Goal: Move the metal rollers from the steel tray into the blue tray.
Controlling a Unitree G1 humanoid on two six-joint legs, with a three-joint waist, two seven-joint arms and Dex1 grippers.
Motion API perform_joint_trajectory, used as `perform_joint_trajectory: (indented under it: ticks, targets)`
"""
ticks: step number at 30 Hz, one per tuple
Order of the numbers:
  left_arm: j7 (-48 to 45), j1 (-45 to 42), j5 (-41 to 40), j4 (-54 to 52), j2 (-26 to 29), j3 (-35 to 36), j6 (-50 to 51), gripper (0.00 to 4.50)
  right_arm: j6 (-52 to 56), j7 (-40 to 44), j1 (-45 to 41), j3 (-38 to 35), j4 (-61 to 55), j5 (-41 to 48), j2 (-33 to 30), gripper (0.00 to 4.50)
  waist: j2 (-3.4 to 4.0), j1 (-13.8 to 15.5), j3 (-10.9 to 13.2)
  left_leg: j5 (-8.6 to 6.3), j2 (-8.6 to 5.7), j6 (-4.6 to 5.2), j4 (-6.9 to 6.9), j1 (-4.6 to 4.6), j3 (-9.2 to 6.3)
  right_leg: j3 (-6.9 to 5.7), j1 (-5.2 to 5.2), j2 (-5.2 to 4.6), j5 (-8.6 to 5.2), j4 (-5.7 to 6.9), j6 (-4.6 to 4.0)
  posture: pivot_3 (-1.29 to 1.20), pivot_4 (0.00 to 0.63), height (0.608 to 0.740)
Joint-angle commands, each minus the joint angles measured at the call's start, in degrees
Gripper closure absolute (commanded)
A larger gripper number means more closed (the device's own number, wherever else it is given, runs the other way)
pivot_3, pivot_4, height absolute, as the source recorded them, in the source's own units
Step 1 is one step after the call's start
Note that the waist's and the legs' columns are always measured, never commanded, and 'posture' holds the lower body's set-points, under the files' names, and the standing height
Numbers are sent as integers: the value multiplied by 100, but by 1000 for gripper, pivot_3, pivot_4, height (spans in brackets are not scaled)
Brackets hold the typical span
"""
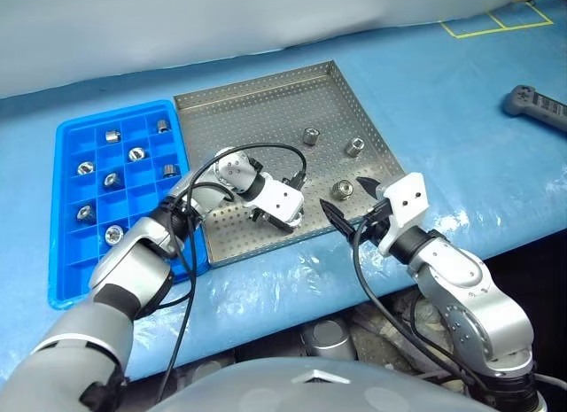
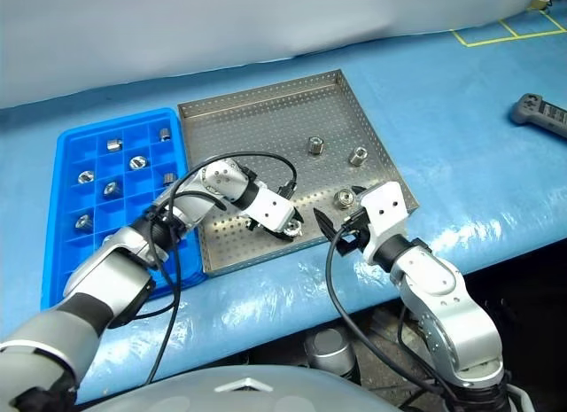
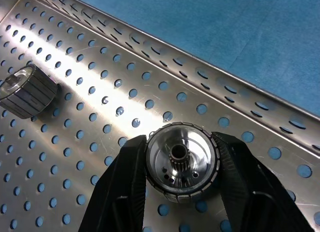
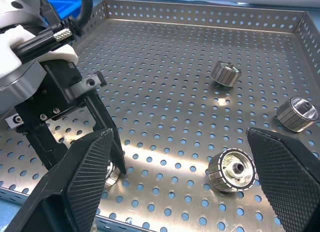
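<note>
— Where's the roller you're after?

— The roller (image 3: 182, 162) sits on the steel tray (image 1: 266, 111) floor near its front rim, and my left gripper (image 3: 182, 192) has its fingers (image 3: 122, 187) clamped on it, one on each side. The left wrist view shows that grip plainly, down to the toothed bore; from the head views the left hand covers it and I cannot make the grip out there.

— And the others?

— Three rollers (image 1: 310, 136) lie loose further in the tray; the nearest one (image 4: 231, 170) shows in the right wrist view between the fingers (image 4: 82, 184) of my right gripper (image 1: 347, 206), which stand wide apart, clear of it and gripping nothing.

— The blue tray?

— The blue tray (image 1: 66, 208) lies just beside the steel tray on the desk (image 1: 461, 93), to my left, several compartments each holding one roller. A grey handset (image 1: 538, 106) lies far right.
</note>
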Motion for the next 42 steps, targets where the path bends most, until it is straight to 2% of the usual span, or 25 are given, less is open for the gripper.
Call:
perform_joint_trajectory:
  ticks: [1,10,14,20,24,29,33,39,42]
  targets:
    - [517,229,-370,-793,106,721,647,2803,-120,71,-186,100,-136,17,30,0,1,3,1,0,2,0,0,-1,1,2,-4,2,0,2,0,-318,150,740]
    - [3209,2070,-872,-3854,35,3047,2890,2803,-179,569,-1236,815,360,59,142,0,5,238,2,0,9,0,1,5,-4,1,-5,7,4,13,-7,-182,150,740]
    - [4442,2901,-931,-5148,-278,4044,3647,2803,-287,953,-1817,1253,756,67,298,0,2,525,4,1,10,0,5,5,-5,-2,-6,7,15,15,-26,-104,150,740]
    - [5842,4222,-679,-6621,-850,5041,4536,2803,-578,1549,-2505,1842,1401,57,630,0,0,1064,2,1,7,-2,4,3,-11,-15,-3,0,19,10,-33,28,150,740]
    - [6319,5184,-677,-7224,-1244,5251,4967,2803,-832,1909,-2870,2190,1831,-25,870,0,-5,1404,0,3,5,-5,4,3,-17,-27,-2,-6,20,11,-35,88,150,740]
    - [6805,5987,-627,-7638,-1698,5158,5152,2803,-1066,2222,-3071,2475,2199,-198,972,0,-13,1730,-4,13,2,-23,5,3,-30,-49,6,-13,22,9,-39,149,150,740]
    - [7069,6372,-548,-7750,-1910,5005,5335,2803,-1123,2374,-3083,2556,2282,-200,1017,0,-15,1800,-5,17,2,-30,5,5,-34,-54,9,-13,22,8,-39,170,150,740]
    - [7160,6543,-565,-7700,-1890,4672,5672,2803,-1131,2415,-3032,2545,2282,-227,1040,0,-14,1803,-6,25,5,-44,-6,7,-43,-63,8,-8,23,9,-46,159,150,740]
    - [7152,6526,-606,-7604,-1861,4536,5762,1817,-1090,2353,-2952,2502,2217,-239,1038,0,-13,1802,-7,25,5,-44,-9,7,-43,-63,8,-8,22,8,-47,140,150,740]
